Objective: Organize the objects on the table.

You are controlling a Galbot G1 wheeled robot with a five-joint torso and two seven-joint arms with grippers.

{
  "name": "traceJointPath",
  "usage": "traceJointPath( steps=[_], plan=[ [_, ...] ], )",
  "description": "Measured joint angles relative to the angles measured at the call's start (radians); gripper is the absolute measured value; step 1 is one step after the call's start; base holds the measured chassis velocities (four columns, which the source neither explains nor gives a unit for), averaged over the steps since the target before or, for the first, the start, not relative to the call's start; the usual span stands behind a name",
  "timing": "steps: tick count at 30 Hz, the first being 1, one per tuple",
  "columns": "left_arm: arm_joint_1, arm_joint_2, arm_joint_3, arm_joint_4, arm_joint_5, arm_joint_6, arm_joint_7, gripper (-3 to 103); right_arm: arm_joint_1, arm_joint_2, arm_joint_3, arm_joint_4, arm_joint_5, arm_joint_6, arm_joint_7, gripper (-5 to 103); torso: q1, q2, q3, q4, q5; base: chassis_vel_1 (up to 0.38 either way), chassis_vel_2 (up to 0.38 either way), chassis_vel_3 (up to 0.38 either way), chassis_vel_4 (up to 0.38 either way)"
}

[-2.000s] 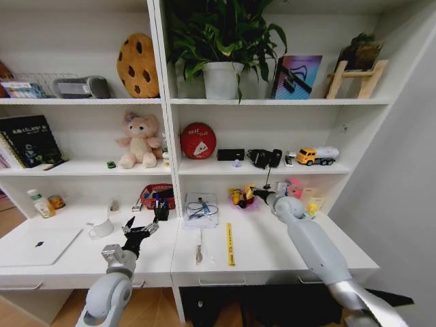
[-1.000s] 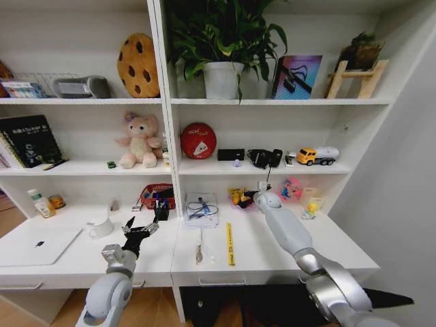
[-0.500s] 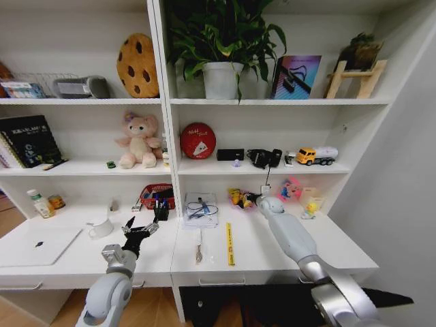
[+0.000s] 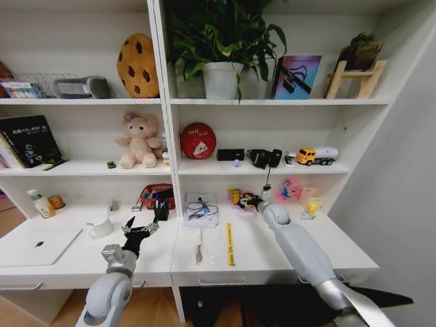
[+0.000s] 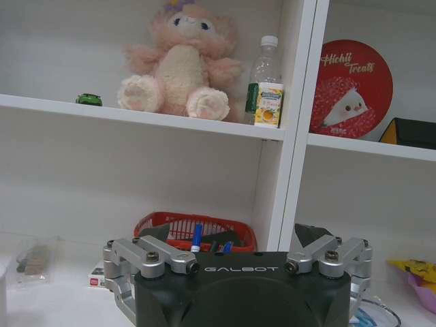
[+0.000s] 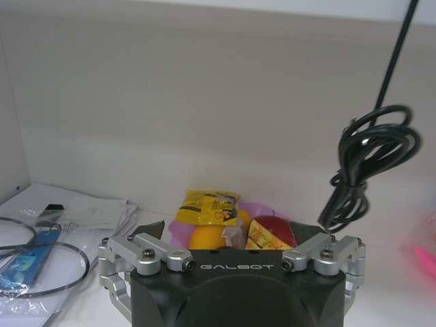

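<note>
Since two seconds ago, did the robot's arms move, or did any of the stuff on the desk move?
The right gripper sank a little and now hangs at the purple bowl of snacks, holding nothing. The left gripper stayed open above the desk. The laptop, yellow strip and red basket lie as before.

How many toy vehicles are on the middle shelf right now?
2. A tiny green toy car sits left of the pink plush bear; a yellow toy truck stands at the right end of the shelf. Others could be hidden behind clutter.
</note>
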Motion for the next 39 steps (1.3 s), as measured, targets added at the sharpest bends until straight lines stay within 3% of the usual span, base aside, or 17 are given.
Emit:
traceJointPath(
  steps=[3,10,12,20,23,26,27,28,29,31,36,39],
  plan=[
    [0.0,0.0,0.0,0.0,0.0,0.0,0.0,100,-0.102,-0.037,0.013,0.132,-0.023,0.041,0.032,100,0.0,0.0,0.0,-0.0002,-0.0001,0.0,0.0,0.0,0.0],
    [0.0,0.0,0.0,0.0,0.0,0.0,0.0,100,-0.258,-0.056,0.075,0.33,-0.046,0.063,0.091,100,0.0,0.0,0.0,-0.0002,-0.0001,0.0,0.0,0.0,0.0],
    [0.0,0.0,0.0,0.0,0.0,0.0,0.0,100,-0.383,-0.059,0.155,0.46,-0.065,0.073,0.136,100,0.0,0.0,0.0,-0.0002,0.0001,0.0,0.0,0.0,0.0],
    [0.0,0.0,0.0,0.0,0.0,0.0,0.0,100,-0.581,-0.067,0.27,0.595,-0.134,0.144,0.215,100,0.0,0.0,0.0,-0.0004,-0.0001,0.0,0.0,0.0,0.0],
    [0.0,0.0,0.0,0.0,0.0,0.0,0.0,100,-0.663,-0.048,0.33,0.624,-0.203,0.193,0.236,100,0.0,0.0,0.0,0.0,-0.0001,0.0,0.0,0.0,0.0],
    [0.0,0.0,0.0,0.0,0.0,0.0,0.0,100,-0.72,-0.023,0.39,0.635,-0.232,0.245,0.175,100,0.0,0.0,0.0,0.0,0.0,0.0,0.0,0.0,0.0],
    [0.0,0.0,0.0,0.0,0.0,0.0,0.0,100,-0.802,0.009,0.486,0.647,-0.259,0.319,0.041,100,0.0,0.0,0.0,-0.0001,0.0,0.0,0.0,0.0,0.0],
    [0.0,0.0,0.0,0.0,0.0,0.0,0.0,100,-0.845,0.022,0.54,0.648,-0.272,0.362,-0.04,100,0.0,0.0,0.0,-0.0003,0.0,0.0,0.0,0.0,0.0],
    [0.0,0.0,0.0,0.0,0.0,0.0,0.0,100,-0.845,0.022,0.54,0.648,-0.272,0.362,-0.04,100,0.0,0.0,0.0,-0.0003,0.0,0.0,0.0,0.0,0.0],
    [0.0,0.0,0.0,0.0,0.0,0.0,0.0,100,-0.906,0.043,0.634,0.645,-0.275,0.422,-0.166,100,0.0,0.0,0.0,-0.0004,-0.0002,0.0,0.0,0.0,0.0],
    [0.0,0.0,0.0,0.0,0.0,0.0,0.0,100,-0.944,0.091,0.703,0.625,-0.246,0.517,-0.272,100,0.0,0.0,0.0,-0.0002,0.0,0.0,0.0,0.0,0.0],
    [0.0,0.0,0.0,0.0,0.0,0.0,0.0,100,-0.955,0.124,0.709,0.628,-0.215,0.529,-0.257,100,0.0,0.0,0.0,-0.0001,0.0,0.0,0.0,0.0,0.0]
  ],
)
